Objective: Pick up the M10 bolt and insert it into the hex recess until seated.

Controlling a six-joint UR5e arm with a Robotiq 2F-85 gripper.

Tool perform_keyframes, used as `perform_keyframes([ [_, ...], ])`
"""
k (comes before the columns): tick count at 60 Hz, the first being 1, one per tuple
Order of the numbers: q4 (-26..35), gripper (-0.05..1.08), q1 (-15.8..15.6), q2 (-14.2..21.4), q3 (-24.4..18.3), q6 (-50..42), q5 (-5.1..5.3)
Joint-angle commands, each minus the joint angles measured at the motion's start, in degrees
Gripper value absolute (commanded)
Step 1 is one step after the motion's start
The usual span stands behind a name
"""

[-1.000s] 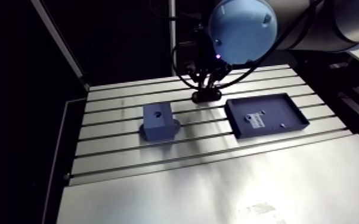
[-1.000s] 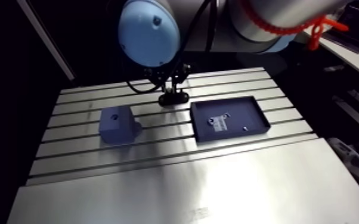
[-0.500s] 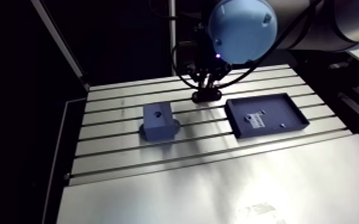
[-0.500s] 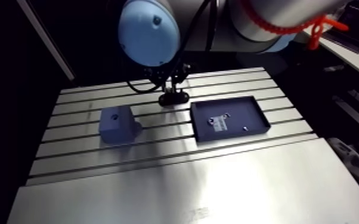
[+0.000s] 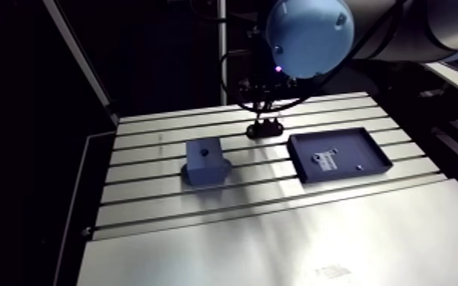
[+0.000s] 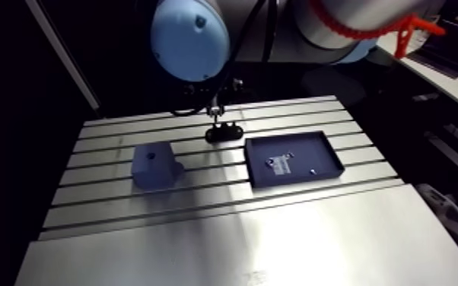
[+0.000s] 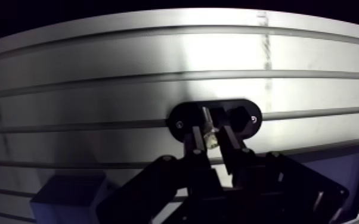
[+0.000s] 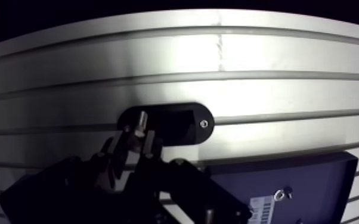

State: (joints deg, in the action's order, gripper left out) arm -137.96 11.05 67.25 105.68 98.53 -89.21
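Wrist view, nearest first: gripper (image 7: pixel 212 137) with its two black fingers (image 7: pixel 232 142) drawn narrow and clamped on a silvery bolt (image 8: pixel 139 123). The shank stands roughly upright between the tips, and its end projects beyond them toward the table. Directly under the tips lies a black oval plate (image 8: pixel 176 124), flat on the slotted aluminium table (image 5: pixel 278 236), with a screw head visible near each end. The plate's middle is hidden by fingers and bolt, so I cannot tell whether the bolt's end touches it. To one side of the gripper is a corner of a dark tray (image 6: pixel 293 157) carrying a white label (image 6: pixel 280 162) and a small metal part beside it, too small to identify. To the other side is a corner of a blue block (image 5: pixel 204 161). Arm view, front to back: a broad plain sheet forms the front of the table, then come the slotted rows. The blue block sits on the middle rows, with a small round hole in its top face. The tray lies flat on the same rows, well apart from the block, with a shallow rim all round. The oval plate sits a row or so further back, between block and tray, touching neither. Arm pose: a large light-blue joint cap (image 5: pixel 308 36) sits close to the camera at the upper edge. Below it the wrist drops steeply and the gripper points straight down, tips just over the plate's middle.
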Motion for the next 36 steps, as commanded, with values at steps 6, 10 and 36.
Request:
perform_keyframes([
  [6, 0.7, 0.72, -0.1, 3.0, -0.1, 0.4, -0.04],
  [10, 1.0, 0.72, -0.1, 3.5, -0.1, 0.5, -0.04],
  [36, 12.1, 0.72, -2.6, 7.5, -5.1, 4.1, 0.14],
])
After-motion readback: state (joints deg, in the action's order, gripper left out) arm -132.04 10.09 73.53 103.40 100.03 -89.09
